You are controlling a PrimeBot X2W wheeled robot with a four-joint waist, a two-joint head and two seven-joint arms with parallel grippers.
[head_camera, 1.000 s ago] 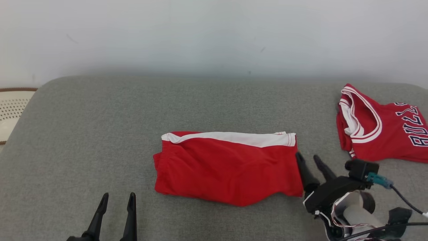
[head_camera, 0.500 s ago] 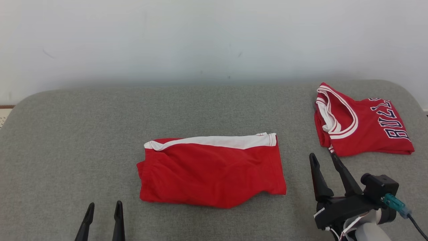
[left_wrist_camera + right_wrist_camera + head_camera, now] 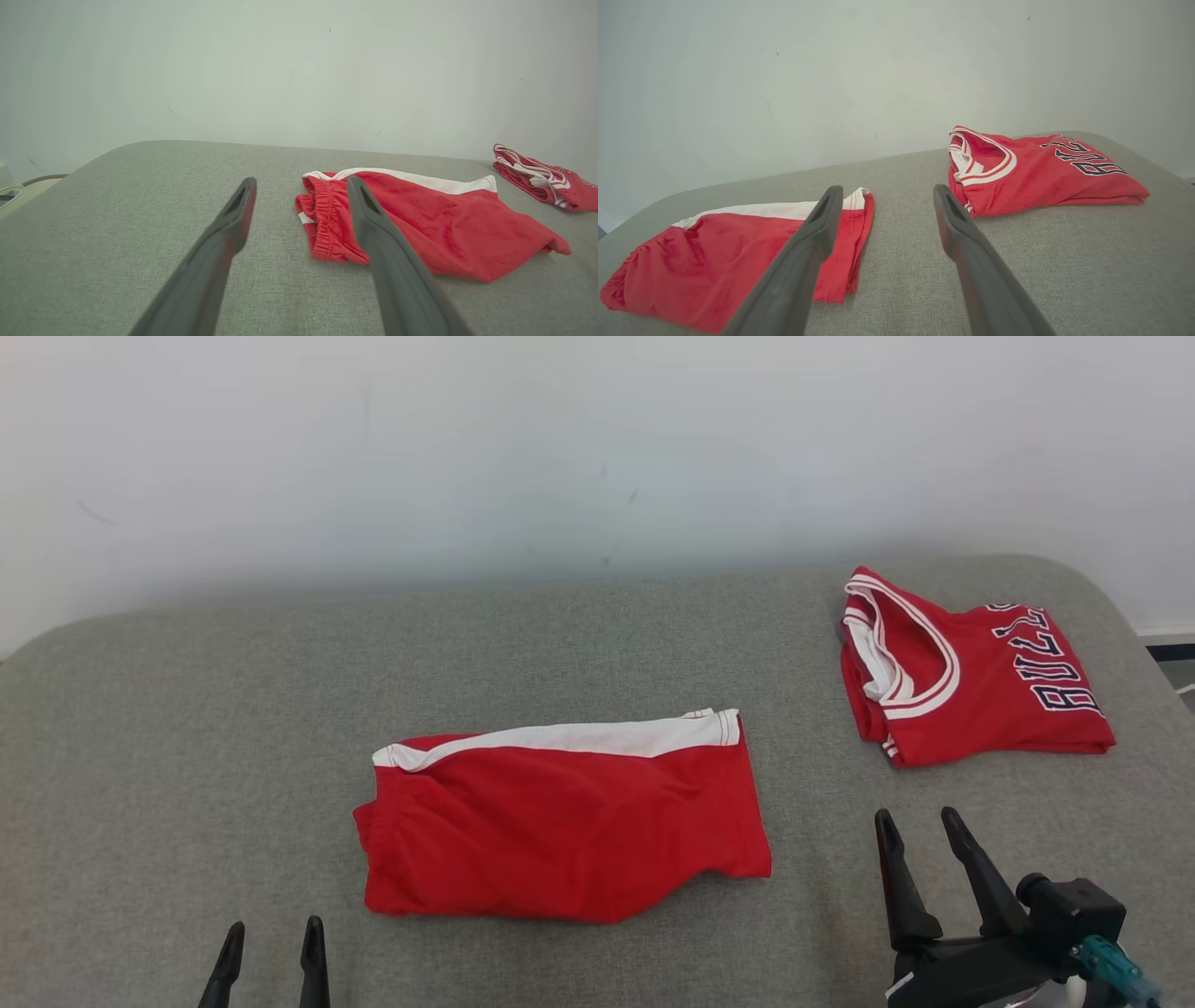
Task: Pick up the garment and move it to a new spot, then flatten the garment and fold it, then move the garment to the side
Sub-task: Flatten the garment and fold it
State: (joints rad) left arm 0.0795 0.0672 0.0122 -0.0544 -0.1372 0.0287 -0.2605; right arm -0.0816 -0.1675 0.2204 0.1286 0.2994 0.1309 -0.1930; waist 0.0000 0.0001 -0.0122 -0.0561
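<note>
A white wall (image 3: 560,448) backs a grey fabric cushion (image 3: 187,709). The folded red shorts (image 3: 560,831) lie flat around its middle, with their white band toward the far edge. A folded red jersey (image 3: 971,691) sits by the far right corner, well apart from them. The left gripper (image 3: 273,924) is at the front edge, left of the shorts. The right gripper (image 3: 917,814) is front right, below the jersey. Each has its 2 fingers spread wide and holds nothing.

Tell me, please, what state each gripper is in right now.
Left gripper: open, holding nothing.
Right gripper: open, holding nothing.
</note>
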